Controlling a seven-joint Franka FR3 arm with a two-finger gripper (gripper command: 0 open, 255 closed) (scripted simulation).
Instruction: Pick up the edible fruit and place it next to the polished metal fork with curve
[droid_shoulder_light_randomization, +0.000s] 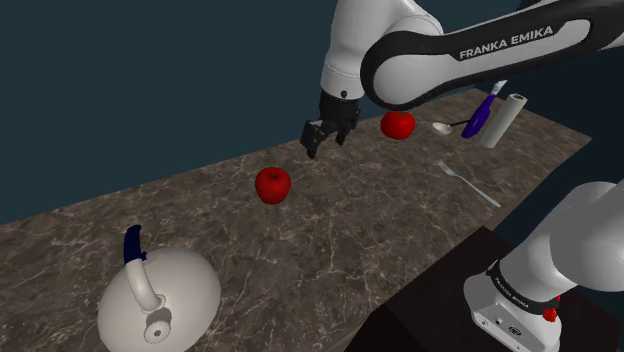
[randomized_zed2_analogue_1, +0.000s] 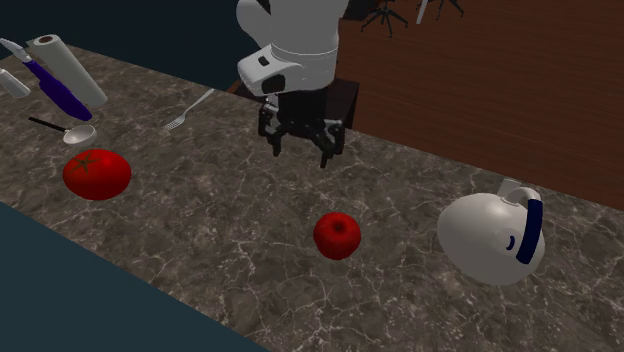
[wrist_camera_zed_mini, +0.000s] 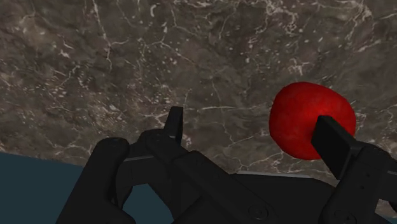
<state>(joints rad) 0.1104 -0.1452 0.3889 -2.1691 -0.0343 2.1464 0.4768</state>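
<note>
Shoulder view tells you the job is barely started: the red apple (droid_shoulder_light_randomization: 272, 185) sits untouched on the marbled counter (droid_shoulder_light_randomization: 360, 260), well apart from the fork (droid_shoulder_light_randomization: 468, 183), which lies toward that view's right. A second red fruit (droid_shoulder_light_randomization: 397, 124), a tomato with a green stalk end in the second exterior view, lies further along. Treat the apple as your likely target, though either could be meant. Your gripper (droid_shoulder_light_randomization: 326, 135) hangs above the counter between the two fruits, fingers spread wide and pinching nothing. In the wrist view a red fruit (wrist_camera_zed_mini: 304, 118), probably the apple, lies just beside one finger (wrist_camera_zed_mini: 334, 143), outside the gap. Grasping, lifting, carrying and setting down beside the fork are all yet to do.
</note>
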